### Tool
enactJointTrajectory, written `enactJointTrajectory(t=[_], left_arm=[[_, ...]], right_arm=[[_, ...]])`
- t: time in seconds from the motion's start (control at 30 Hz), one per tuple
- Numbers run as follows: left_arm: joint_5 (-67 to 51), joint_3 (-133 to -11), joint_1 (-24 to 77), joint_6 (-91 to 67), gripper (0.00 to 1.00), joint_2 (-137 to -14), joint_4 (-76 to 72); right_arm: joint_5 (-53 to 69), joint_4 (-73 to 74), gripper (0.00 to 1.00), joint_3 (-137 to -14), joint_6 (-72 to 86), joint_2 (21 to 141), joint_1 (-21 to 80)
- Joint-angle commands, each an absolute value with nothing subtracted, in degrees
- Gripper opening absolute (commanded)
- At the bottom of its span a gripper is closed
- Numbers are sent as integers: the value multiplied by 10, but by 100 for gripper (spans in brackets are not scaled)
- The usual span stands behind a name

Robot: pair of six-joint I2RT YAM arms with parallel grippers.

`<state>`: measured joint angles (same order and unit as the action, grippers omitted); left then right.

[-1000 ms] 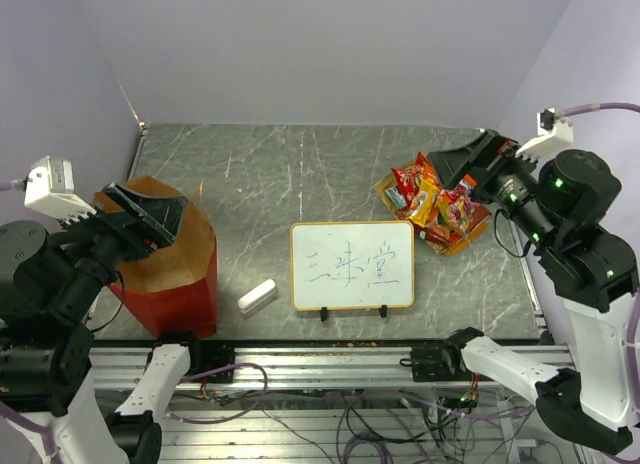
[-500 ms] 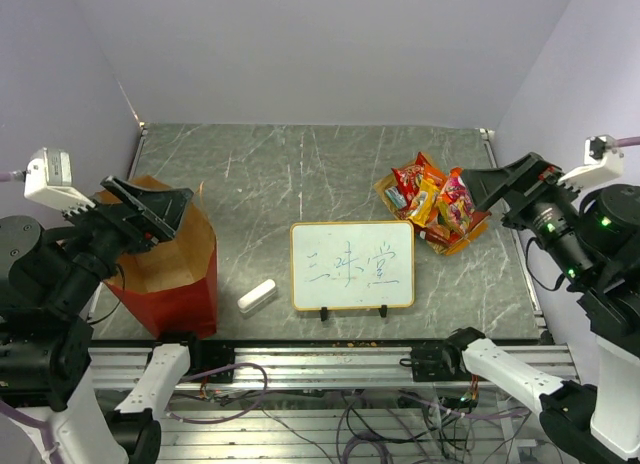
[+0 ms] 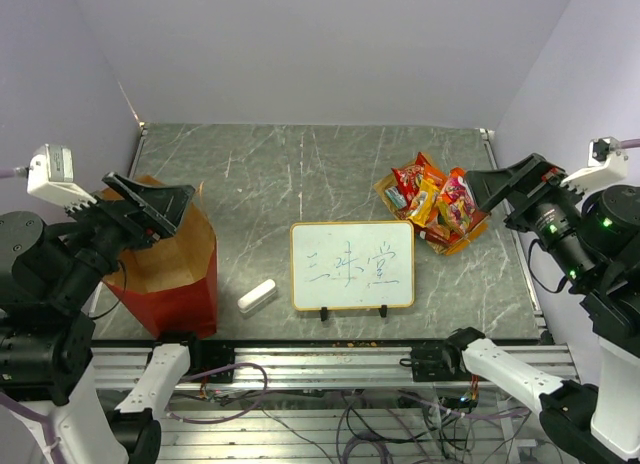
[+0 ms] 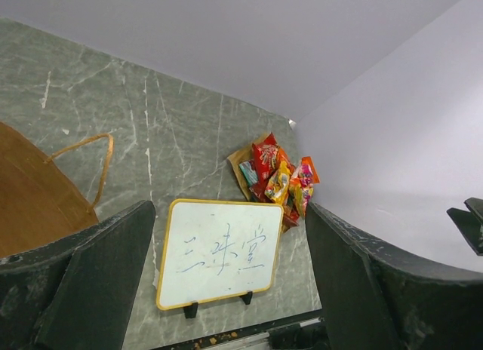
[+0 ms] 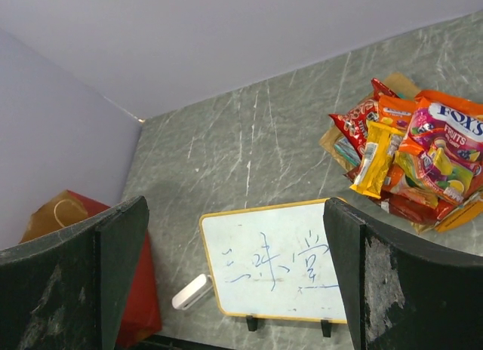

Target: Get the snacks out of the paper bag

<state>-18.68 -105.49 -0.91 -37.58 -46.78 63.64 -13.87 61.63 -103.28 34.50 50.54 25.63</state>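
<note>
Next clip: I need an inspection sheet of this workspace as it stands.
Surface: grey marbled table, no spills seen.
Job's things: snacks heaped at the right, outside the paper bag; the bag stands open at the left, its inside only partly visible.
Clutter: whiteboard with blue writing, centre; white eraser to its left.
Grippers: left end effector open, empty, over the bag; right end effector open, empty, beside the snacks.
Cables: loose bundle under the front rail.
Surroundings: plain lilac walls.
</note>
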Motion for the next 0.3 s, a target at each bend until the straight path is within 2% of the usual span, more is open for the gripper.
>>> enactJointTrajectory(t=[0.0,0.27], left_arm=[[-184,-1037,-4,-384,91,-455,611],[-179,-1030,-3,-385,91,-456,604]], right_arm=[[-157,625,100,-1051,338,520,256],[-174,612,100,-1044,341,514,257]])
